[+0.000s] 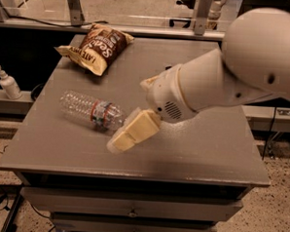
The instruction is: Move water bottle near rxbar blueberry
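**Gripper at the neck end of the lying water bottle**

You are looking down on a grey table [206,160] that fills most of the view, with a drawer front [130,205] showing under its near edge. Your robot's white arm [219,87] comes in from the upper right and reaches across the right half of the tabletop, covering much of that side.

At the far left corner of the table you have a brown-and-tan chip bag [97,46], lying flat and angled, well apart from everything else.

The water bottle [89,107] lies on its side in the left half of the table, nearer you than the bag. Its base points to the far left, its red-and-blue label band sits towards the right end, and its neck end points towards the arm.

The cream gripper [120,142] slants down and to the left, low over the table, just in front of that neck end, which it partly hides. It is released, but you cannot tell whether it touches the bottle.

A small white pump bottle [9,84] stands off the table on a ledge at the left.
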